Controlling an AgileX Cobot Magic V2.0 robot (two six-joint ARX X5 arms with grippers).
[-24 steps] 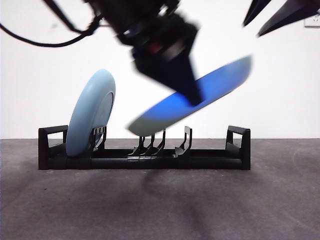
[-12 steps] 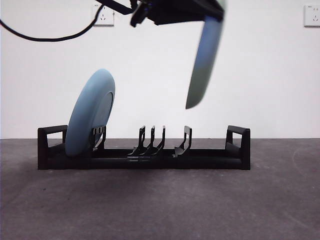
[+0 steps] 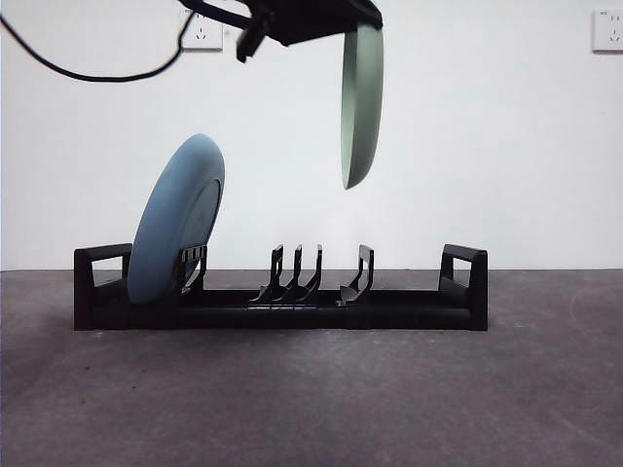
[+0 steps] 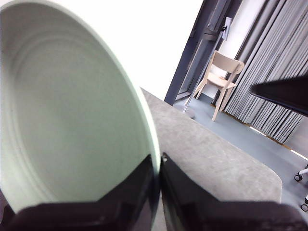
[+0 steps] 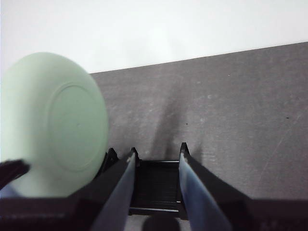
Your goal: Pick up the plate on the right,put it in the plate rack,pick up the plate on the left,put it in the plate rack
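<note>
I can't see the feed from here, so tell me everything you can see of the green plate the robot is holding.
The green plate is pale mint, round and smooth, with faint concentric rings inside and a raised foot ring on its back. It hangs on edge, nearly upright, in the air above the middle dividers of the plate rack, touching neither the rack nor the table. The left gripper pinches its rim, one jaw on each face. Nothing else touches it.
</note>
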